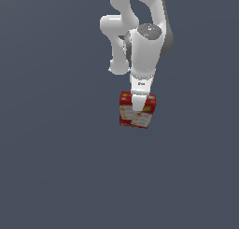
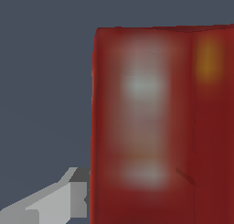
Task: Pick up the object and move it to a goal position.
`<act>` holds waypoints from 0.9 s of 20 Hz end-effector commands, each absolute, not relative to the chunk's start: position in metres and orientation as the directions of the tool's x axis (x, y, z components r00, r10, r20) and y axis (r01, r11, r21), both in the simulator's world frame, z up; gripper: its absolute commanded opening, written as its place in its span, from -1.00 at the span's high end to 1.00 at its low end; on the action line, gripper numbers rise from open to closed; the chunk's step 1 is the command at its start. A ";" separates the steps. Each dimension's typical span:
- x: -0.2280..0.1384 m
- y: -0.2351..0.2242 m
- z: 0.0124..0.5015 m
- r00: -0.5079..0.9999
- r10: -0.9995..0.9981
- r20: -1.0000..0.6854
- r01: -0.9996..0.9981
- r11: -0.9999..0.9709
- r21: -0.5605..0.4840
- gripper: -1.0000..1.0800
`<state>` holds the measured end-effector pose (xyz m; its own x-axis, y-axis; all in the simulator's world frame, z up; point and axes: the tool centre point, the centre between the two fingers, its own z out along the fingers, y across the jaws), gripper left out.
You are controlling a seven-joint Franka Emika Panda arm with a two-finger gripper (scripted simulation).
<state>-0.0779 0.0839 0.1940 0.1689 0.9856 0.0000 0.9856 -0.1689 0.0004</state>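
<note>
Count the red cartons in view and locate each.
1. The small red rectangular carton sits directly under the white gripper, near the exterior view's centre; nothing else appears.

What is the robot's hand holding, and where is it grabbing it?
The gripper seems to hold the red carton by its upper part, one finger against a side. The other finger is hidden, so a firm hold is not certain.

Open floor (image 1: 51, 167) all around carton (image 1: 128, 115).

Exterior view high, distant, wrist view close, both showing carton (image 1: 137, 112)
</note>
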 end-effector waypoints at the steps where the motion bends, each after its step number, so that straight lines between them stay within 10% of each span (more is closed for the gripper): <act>1: -0.078 0.084 0.198 0.169 0.986 0.000 0.986 -0.169 0.002 1.00; 18: -0.092 0.092 0.315 0.168 0.986 0.001 0.986 -0.168 0.001 1.00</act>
